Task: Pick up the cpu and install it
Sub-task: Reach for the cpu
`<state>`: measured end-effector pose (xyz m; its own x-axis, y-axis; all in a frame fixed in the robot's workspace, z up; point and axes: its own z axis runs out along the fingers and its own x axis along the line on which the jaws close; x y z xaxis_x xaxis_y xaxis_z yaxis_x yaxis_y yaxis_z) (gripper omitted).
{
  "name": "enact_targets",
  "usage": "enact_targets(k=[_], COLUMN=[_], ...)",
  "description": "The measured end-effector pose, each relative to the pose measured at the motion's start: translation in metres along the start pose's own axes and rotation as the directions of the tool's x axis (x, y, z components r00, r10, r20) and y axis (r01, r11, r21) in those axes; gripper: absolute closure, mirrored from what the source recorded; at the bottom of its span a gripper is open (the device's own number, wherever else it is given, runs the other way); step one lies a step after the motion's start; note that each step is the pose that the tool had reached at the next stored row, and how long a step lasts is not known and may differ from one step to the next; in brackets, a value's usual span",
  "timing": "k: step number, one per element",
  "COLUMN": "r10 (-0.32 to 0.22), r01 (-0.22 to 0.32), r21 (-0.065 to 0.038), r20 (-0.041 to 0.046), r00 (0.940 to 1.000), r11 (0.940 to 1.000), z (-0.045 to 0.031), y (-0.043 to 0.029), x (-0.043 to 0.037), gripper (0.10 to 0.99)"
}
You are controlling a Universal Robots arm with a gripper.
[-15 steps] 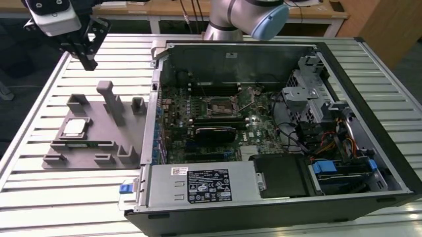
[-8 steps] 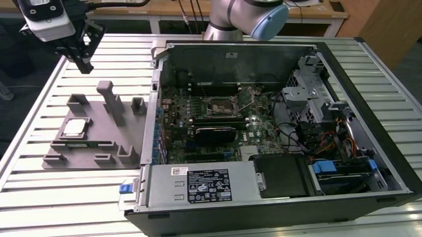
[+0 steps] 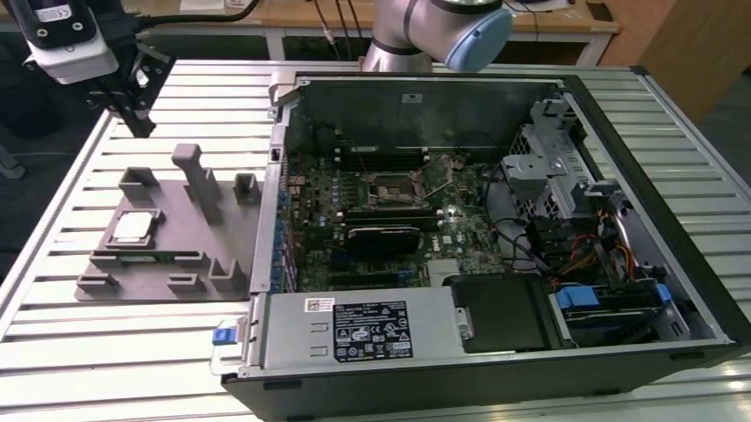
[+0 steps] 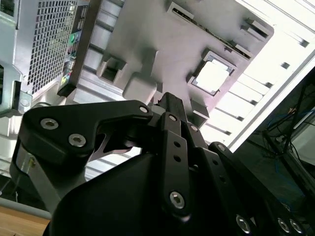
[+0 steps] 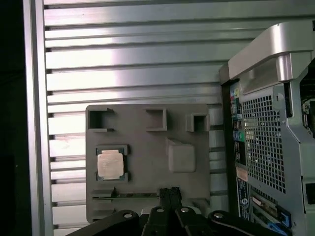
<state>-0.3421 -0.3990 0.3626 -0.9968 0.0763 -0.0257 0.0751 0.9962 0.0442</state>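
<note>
upper left of the exterior view: gripper (image 3: 137, 119), fingers pressed together on nothing. below it, centre left: grey fixture (image 3: 176, 242) on the slatted table (image 3: 70, 352), with the cpu (image 3: 133, 226) flat in a square recess near its left edge. right of that: open computer case (image 3: 657, 176), socket (image 3: 393, 187) mid-frame.

Gripper (image 3: 136, 121) hangs above counter (image 3: 70, 369) at exterior view's top left, well apart from cpu (image 3: 133, 226). Cpu lies flat in recess of grey fixture (image 3: 176, 224), beside open PC case (image 3: 674, 202). Socket (image 3: 393, 186) sits inside case on mobo.
</note>
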Motion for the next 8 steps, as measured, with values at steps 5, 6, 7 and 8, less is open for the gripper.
enact_targets(k=[5, 6, 7, 8], r10=[0.0, 0.0, 0.0, 0.0], r01=[0.0, 0.0, 0.0, 0.0], r21=[0.0, 0.0, 0.0, 0.0], r20=[0.0001, 0.0, 0.0001, 0.0001], r00=[1.0, 1.0, 1.0, 1.0], r11=[1.0, 1.0, 1.0, 1.0], z=[0.006, 0.0074, 0.0088, 0.0103], y=[-0.0009, -0.0011, -0.0013, -0.0014], x=[0.0089, 0.0105, 0.0121, 0.0133], gripper=[0.98, 0.98, 0.98, 0.98])
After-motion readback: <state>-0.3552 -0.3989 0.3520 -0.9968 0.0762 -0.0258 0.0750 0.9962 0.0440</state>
